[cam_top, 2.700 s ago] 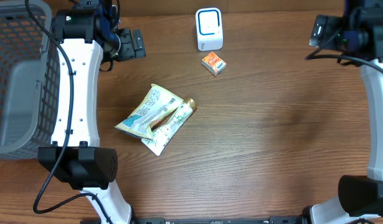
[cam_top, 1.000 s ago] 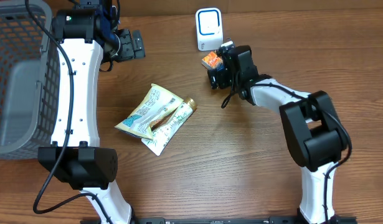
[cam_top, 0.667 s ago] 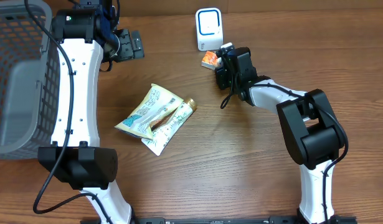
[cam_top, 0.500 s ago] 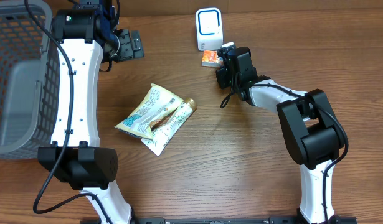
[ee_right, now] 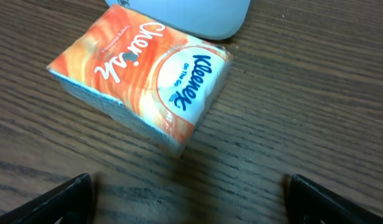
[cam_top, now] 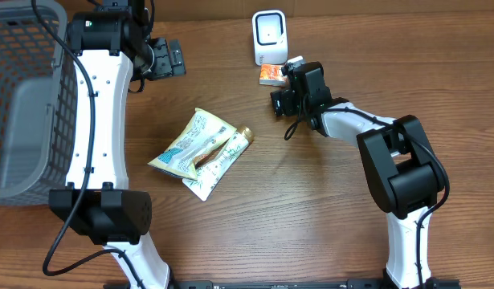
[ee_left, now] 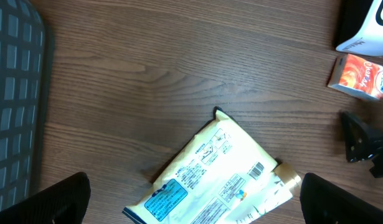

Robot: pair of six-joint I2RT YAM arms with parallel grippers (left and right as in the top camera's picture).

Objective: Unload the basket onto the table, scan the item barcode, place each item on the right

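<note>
Upper left: left claw (cam_top: 171,58) idle, fingers apart, empty. Centre: pouches (cam_top: 200,152) heaped. Upper centre: tissue pack (cam_top: 271,75) flat against scanner (cam_top: 268,36), barcode unseen, likely underneath; right claw (cam_top: 279,95) spread wide just below, empty, probably lining up grab.

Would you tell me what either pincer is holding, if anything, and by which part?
Nothing: left pincer and right pincer stand open; the tissue pack lies free.

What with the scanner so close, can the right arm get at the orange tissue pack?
Probably yes: the right gripper faces the tissue pack with jaws open, nothing between them; the scanner stands behind the pack.
</note>
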